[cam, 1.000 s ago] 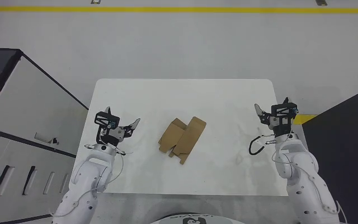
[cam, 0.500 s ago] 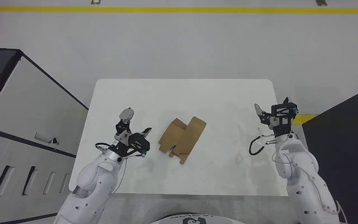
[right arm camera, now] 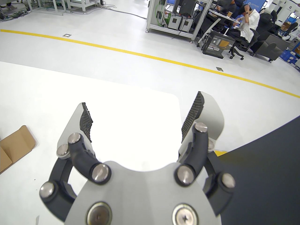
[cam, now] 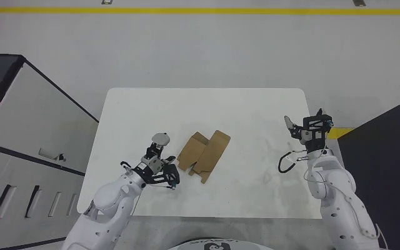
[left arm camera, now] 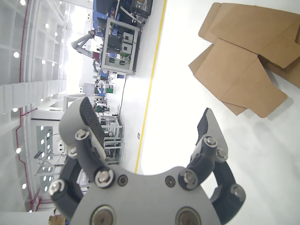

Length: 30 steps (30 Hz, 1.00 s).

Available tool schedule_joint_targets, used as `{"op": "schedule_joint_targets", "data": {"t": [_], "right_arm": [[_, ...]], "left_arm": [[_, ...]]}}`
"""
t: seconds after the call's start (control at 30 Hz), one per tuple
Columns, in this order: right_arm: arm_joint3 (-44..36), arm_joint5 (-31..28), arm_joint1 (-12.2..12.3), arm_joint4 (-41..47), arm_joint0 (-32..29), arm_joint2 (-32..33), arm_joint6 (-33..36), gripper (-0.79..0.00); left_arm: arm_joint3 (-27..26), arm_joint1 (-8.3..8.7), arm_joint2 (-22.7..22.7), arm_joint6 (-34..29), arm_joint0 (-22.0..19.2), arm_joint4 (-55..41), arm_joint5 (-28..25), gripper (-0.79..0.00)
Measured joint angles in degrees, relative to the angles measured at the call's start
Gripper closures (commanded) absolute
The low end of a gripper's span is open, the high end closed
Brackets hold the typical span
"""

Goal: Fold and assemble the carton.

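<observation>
Two grippers, one carton. My left gripper [left arm camera: 145, 111] hung with its two fingers spread wide, nothing between the ribbed black pads [left arm camera: 90, 115]. Just ahead of those tips lay the carton [left arm camera: 239, 76]: flat brown cardboard, creased into overlapping panels with round-cornered tabs, resting on the smooth white table [cam: 250, 112]. My right gripper [right arm camera: 143, 104] sat well apart from it, near the table's rounded corner, its two fingers likewise parted and gripping nothing. One rounded cardboard flap showed off to its side.
</observation>
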Motion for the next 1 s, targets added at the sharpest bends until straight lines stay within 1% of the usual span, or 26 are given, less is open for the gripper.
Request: {"op": "schedule_joint_targets", "data": {"t": [0.07, 0.23, 0.37, 0.57, 0.83, 0.9, 1.0], "right_arm": [[0.0, 0.0, 0.0, 0.0, 0.0, 0.0, 0.0, -0.785], [0.0, 0.0, 0.0, 0.0, 0.0, 0.0, 0.0, -0.785], [0.0, 0.0, 0.0, 0.0, 0.0, 0.0, 0.0, -0.785], [0.0, 0.0, 0.0, 0.0, 0.0, 0.0, 0.0, -0.785], [0.0, 0.0, 0.0, 0.0, 0.0, 0.0, 0.0, -0.785], [0.0, 0.0, 0.0, 0.0, 0.0, 0.0, 0.0, -0.785], [0.0, 0.0, 0.0, 0.0, 0.0, 0.0, 0.0, -0.785]], "left_arm": [[-0.24, 0.0, -0.03, -1.68, -0.1, 2.12, 0.61, -0.785], [-0.07, 0.06, 0.27, -1.19, -0.22, 3.19, 1.22, -0.785], [2.46, 0.17, 2.6, 1.27, 0.27, 6.97, 2.09, -0.785], [6.4, -0.38, 7.32, -0.94, -0.6, 8.64, 2.81, -0.785], [6.7, -0.39, 7.87, -1.52, -0.97, 9.75, 3.13, -0.785], [7.4, -0.4, 8.59, -2.25, -0.92, 11.62, 3.31, -0.785], [8.54, -0.58, 9.96, -3.0, -0.78, 11.28, 3.74, -0.785]]}}
